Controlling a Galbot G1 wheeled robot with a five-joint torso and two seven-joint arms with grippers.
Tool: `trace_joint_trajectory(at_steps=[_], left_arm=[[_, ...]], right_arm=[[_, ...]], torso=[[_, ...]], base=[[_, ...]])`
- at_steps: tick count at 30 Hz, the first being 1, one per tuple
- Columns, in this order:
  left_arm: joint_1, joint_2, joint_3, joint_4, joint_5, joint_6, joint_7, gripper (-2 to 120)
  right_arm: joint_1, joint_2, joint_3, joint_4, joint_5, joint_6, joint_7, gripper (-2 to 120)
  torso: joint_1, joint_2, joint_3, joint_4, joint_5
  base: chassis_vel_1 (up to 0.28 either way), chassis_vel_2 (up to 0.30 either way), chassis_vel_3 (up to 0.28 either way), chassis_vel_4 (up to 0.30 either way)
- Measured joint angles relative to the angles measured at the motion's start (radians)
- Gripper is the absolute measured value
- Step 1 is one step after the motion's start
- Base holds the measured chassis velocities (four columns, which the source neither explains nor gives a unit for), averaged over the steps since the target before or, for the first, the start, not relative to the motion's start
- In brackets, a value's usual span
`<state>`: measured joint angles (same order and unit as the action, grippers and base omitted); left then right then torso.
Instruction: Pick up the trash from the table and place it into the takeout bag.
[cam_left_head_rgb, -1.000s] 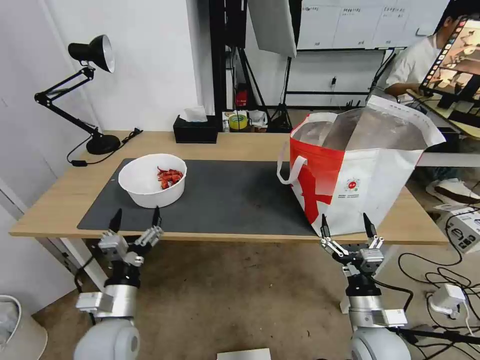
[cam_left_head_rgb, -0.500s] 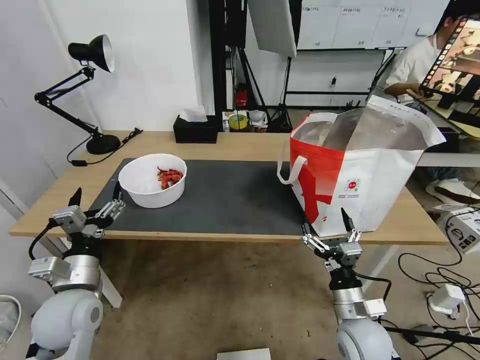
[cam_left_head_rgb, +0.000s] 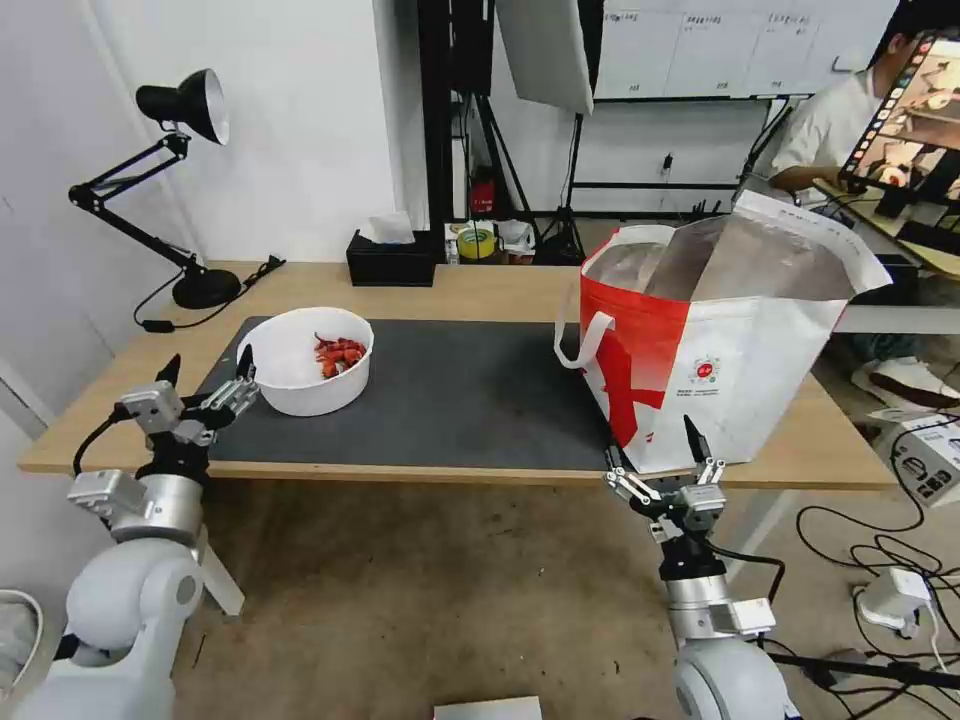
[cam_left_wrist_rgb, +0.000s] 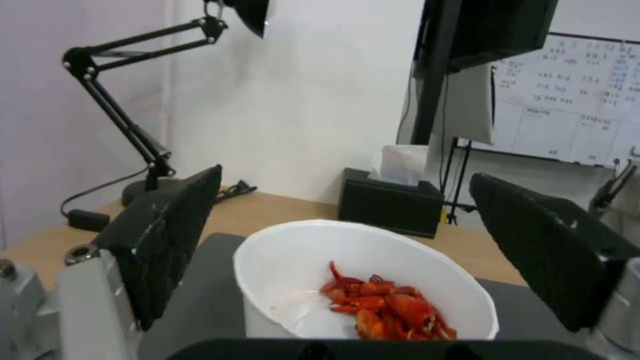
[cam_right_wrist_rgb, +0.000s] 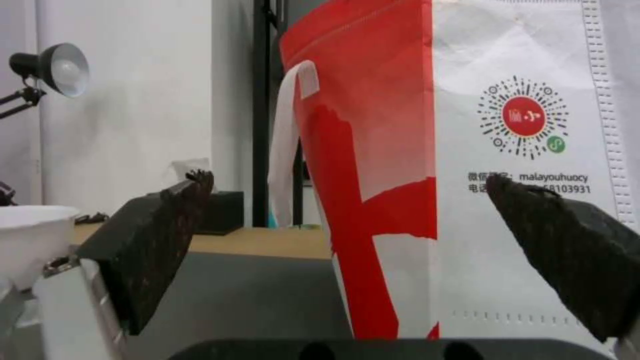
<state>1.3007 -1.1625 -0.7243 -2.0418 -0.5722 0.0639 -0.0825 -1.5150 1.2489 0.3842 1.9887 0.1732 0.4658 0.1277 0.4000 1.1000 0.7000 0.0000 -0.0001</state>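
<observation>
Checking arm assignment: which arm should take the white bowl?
Left, likely. The left pincer is open at the table's front-left edge, facing the white bowl, which sits framed between its fingers in the wrist view. The right pincer is open below the takeout bag, far from the bowl.

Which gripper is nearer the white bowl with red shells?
Left. The left gripper, open, sits just beside the white bowl; the right gripper is far off, by the takeout bag.
</observation>
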Motion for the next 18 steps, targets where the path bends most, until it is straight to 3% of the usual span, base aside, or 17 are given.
trace_joint_trajectory(at_steps=[18], left_arm=[[-0.144,0.112,0.094,0.097,-0.073,0.041,0.004,100]], right_arm=[[-0.005,0.006,0.006,0.004,-0.011,-0.004,0.002,100]], torso=[[0.000,0.000,0.000,0.0000,0.0001]], base=[[0.000,0.000,0.000,0.000]])
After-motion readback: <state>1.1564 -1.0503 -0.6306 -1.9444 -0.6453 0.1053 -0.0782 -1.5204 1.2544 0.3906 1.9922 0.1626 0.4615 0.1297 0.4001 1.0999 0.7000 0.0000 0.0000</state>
